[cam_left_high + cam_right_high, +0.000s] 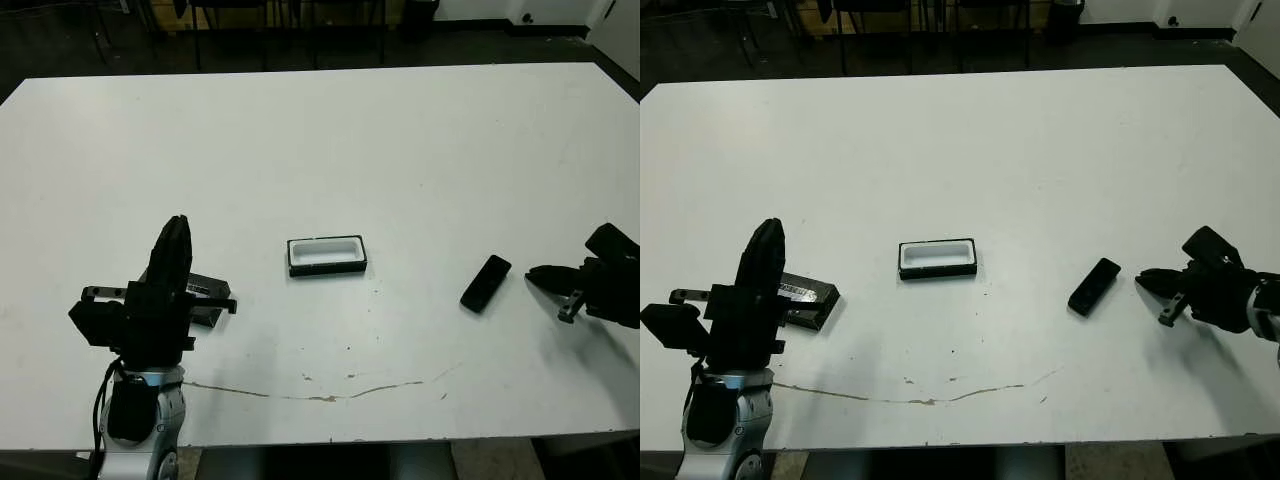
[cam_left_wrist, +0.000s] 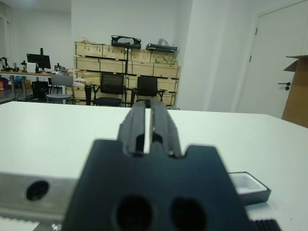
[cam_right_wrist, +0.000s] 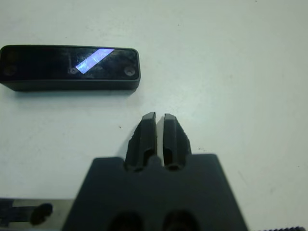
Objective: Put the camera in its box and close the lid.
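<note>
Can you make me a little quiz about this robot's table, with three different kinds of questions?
1. True or false: the slim black rectangular camera already lies inside the shallow black box with white lining.
2. Which tool is nearest the camera? A) the left tool B) the right tool
3. Fill in: the flat black lid with a silvery strip lies on the white table beside the robot's ____ arm.

Key: 1 false, since the camera lies on the table apart from the empty box; 2 B; 3 left.
</note>
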Action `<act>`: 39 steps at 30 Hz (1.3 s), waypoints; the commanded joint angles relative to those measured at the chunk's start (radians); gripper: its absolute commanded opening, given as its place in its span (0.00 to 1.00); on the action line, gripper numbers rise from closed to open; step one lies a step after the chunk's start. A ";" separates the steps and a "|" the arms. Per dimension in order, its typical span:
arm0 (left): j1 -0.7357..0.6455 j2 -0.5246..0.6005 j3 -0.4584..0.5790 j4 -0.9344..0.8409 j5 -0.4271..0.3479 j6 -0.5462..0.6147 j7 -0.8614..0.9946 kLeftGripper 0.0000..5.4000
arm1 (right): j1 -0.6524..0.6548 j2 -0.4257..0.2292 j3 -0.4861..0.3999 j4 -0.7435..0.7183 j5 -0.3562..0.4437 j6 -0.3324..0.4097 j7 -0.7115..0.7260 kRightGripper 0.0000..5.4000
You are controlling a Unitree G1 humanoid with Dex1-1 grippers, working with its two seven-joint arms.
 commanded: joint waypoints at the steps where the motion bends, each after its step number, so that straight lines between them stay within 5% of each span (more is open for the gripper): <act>1: 0.021 0.004 -0.004 0.014 0.010 0.007 0.007 0.00 | 0.021 0.007 0.044 0.023 -0.021 0.027 0.025 0.00; 6: 0.024 0.004 -0.008 0.018 0.019 0.001 0.011 0.00 | 0.009 0.013 0.056 0.024 -0.003 0.046 0.062 0.00; 15: 0.027 0.001 -0.017 0.024 0.033 -0.007 0.021 0.00 | 0.077 -0.062 0.060 -0.321 -0.043 0.299 -0.016 0.00; 19: 0.027 -0.003 -0.021 0.029 0.029 -0.013 0.022 0.00 | 0.100 -0.082 0.054 -0.435 -0.057 0.356 -0.045 0.00; 27: 0.026 -0.005 -0.026 0.037 0.032 -0.017 0.026 0.00 | 0.050 -0.044 0.102 -0.372 -0.084 0.325 -0.065 0.00; 32: 0.029 -0.007 -0.028 0.038 0.026 -0.020 0.028 0.00 | -0.026 0.012 0.147 -0.154 -0.102 0.196 -0.063 0.00; 39: 0.033 -0.009 -0.028 0.044 0.024 -0.032 0.032 0.00 | -0.053 0.032 0.166 -0.093 -0.111 0.114 -0.059 0.00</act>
